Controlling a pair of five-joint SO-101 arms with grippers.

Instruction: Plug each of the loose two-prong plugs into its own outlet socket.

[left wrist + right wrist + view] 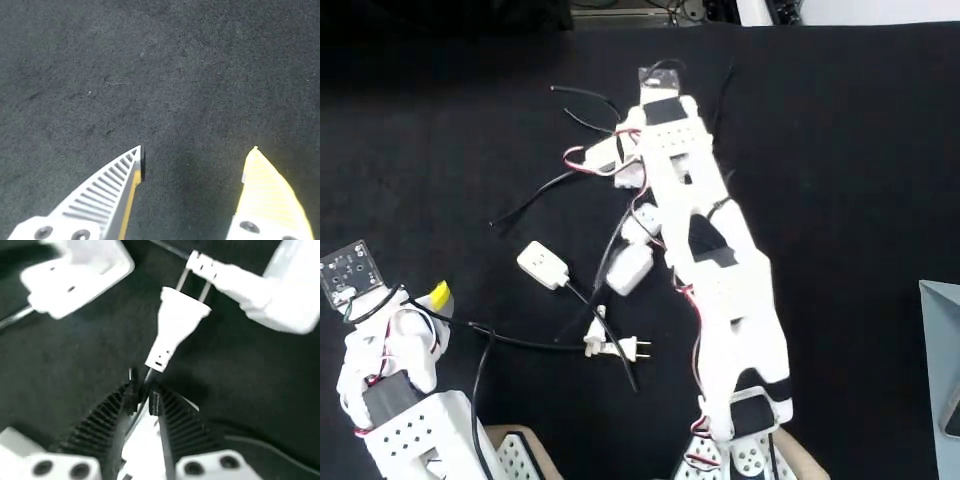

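My right gripper [145,390] is shut on the thin cable just behind a white two-prong plug [176,322]. The plug's prongs reach over the cable end of another white plug, which sits in a white outlet socket [272,292], and most of their length still shows. A second white socket [75,275] lies beside it, apart from the plug. In the high view the right arm [710,250] stretches over the middle of the mat. Another white plug [620,347] lies loose near the front, close to two sockets [542,263] [630,268]. My left gripper [197,148] hangs open over bare black mat at the front left [438,293].
Thin black cables [535,200] trail across the black mat [840,150] between the sockets and towards the left arm. A grey box [942,370] stands at the right edge. The mat's right and far left parts are open.
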